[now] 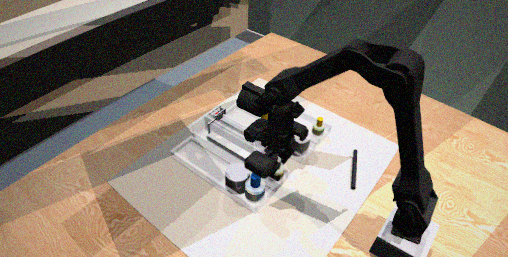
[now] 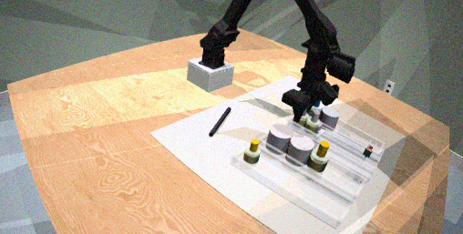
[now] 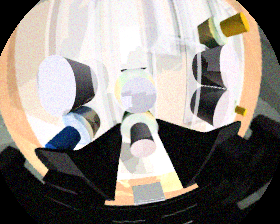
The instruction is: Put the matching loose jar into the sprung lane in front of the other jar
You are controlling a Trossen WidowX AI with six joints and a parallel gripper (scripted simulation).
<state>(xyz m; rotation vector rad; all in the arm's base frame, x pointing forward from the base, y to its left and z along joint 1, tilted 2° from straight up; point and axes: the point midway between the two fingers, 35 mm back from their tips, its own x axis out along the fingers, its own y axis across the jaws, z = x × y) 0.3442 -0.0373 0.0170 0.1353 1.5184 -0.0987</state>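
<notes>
My gripper (image 1: 278, 162) (image 2: 301, 117) (image 3: 138, 124) is shut on a grey-capped jar with a pale shoulder, at the front end of the middle lane. In the wrist view the held jar (image 3: 142, 134) looks upright between the fingertips; fingers hide most of it in the top and exterior views. The matching jar (image 2: 313, 123) (image 3: 138, 95) stands in the lane just behind it, in line with it. Whether the two touch, and whether the held jar's base is on the lane floor, I cannot tell. The clear rack (image 2: 292, 195) holds the lanes. The pusher plate is hard to make out.
A wide pale-lidded jar (image 1: 237, 177) (image 2: 330, 117) (image 3: 56, 86) and a blue-capped jar (image 1: 255, 189) (image 3: 73, 132) stand to one side. Two wide jars (image 2: 279, 138) (image 2: 301, 150) and a yellow-capped jar (image 2: 317, 159) stand opposite. Another yellow-capped jar (image 1: 318, 127) (image 2: 252, 153) is nearby. A black pen (image 1: 354, 169) (image 2: 220, 121) lies on the sheet.
</notes>
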